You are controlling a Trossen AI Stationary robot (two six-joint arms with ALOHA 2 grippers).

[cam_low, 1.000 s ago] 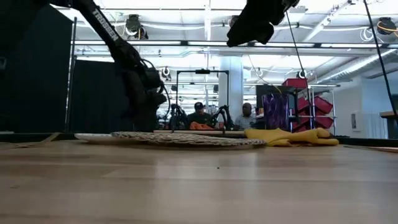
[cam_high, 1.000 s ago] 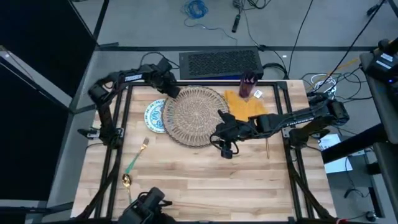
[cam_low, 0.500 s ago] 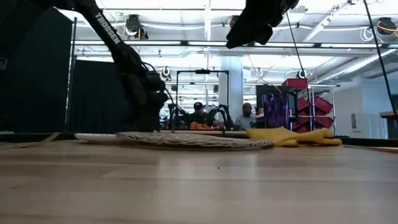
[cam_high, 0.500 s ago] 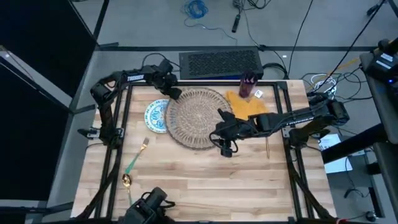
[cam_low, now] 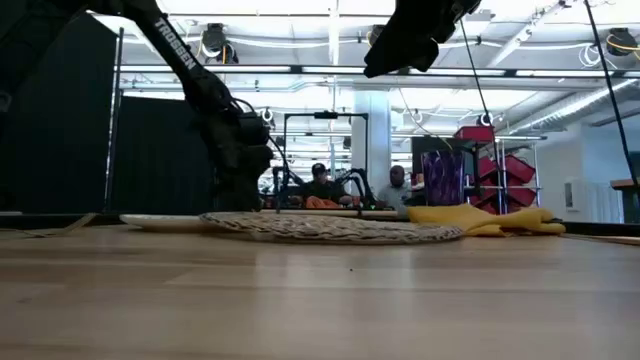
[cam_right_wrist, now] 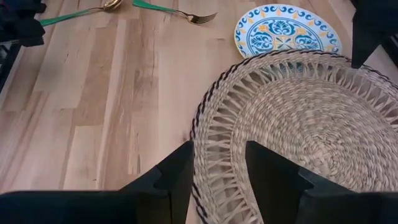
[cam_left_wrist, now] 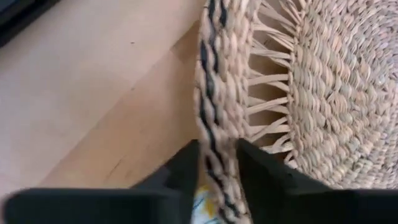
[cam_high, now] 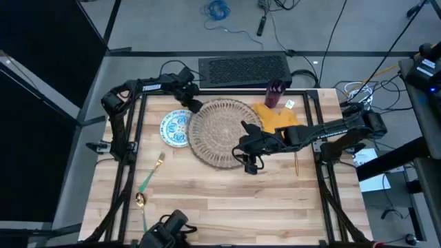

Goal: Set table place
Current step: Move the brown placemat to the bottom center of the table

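High view: the left gripper (cam_high: 193, 105) sits at the far-left edge of the woven wicker placemat (cam_high: 224, 131), and the left wrist view shows its fingers (cam_left_wrist: 186, 171) closed narrowly on the mat's dark-banded rim. The mat lies on the light-wood table (cam_high: 227, 200) and overlaps the edge of the blue-green patterned plate (cam_high: 175, 128) to its left. The right gripper (cam_high: 249, 164) hovers over the mat's near-right rim; in the right wrist view its fingers (cam_right_wrist: 177, 177) stand moderately apart and hold nothing. The mustard-yellow napkin (cam_high: 279, 117) lies at the mat's far-right side, the purple cup (cam_high: 273, 95) behind it near the table's far edge. The slim knife (cam_high: 297, 163) lies right of the right gripper, just in front of the forearm. The green-handled fork (cam_high: 152, 171) and spoon (cam_high: 140, 203) lie near the front left.
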